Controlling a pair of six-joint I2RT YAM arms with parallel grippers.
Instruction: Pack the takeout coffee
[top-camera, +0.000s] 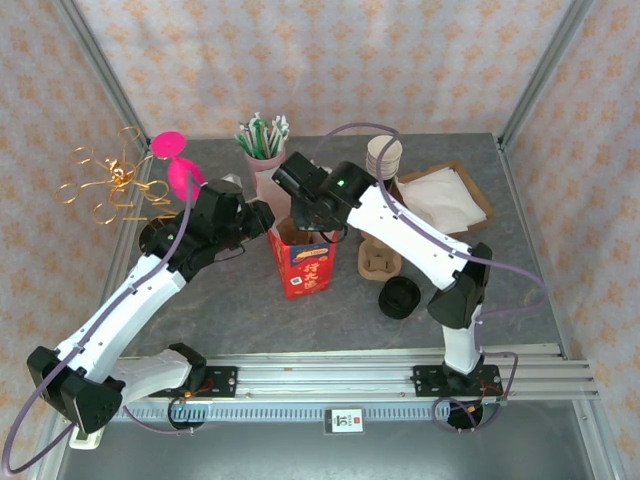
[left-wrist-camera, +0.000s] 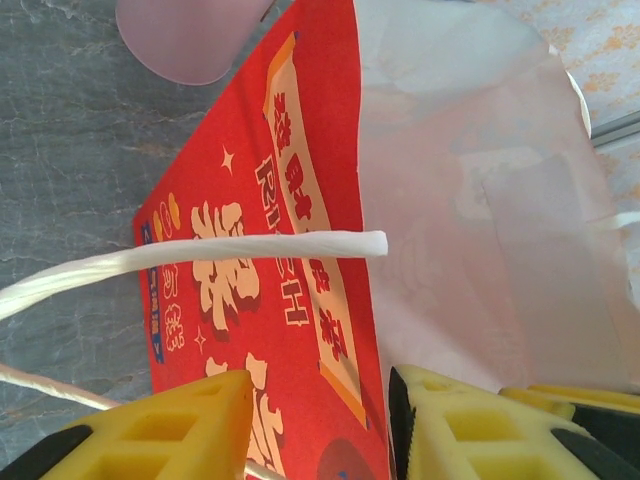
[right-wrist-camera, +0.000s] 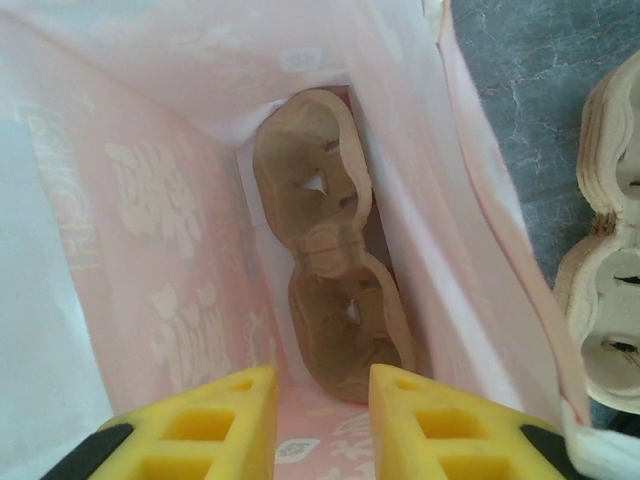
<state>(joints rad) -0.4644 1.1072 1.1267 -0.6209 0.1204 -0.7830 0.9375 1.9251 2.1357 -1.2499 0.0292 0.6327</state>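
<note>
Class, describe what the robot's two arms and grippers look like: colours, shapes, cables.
The left arm and right arm have white links, black joints and mauve cables alongside; the right wrist shows a green light. The left gripper and right gripper have blocky yellow fingers with rectangular recesses.

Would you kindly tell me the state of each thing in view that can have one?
Red paper bag: upright, mouth open.
Cup carrier: inside the bag, lying at its bottom.
Left gripper: open, fingers astride the bag's wall.
Right gripper: open, empty, at the bag's mouth.
Spare carriers: stacked on the table, right of the bag.
Straw cup: upright, full.
</note>
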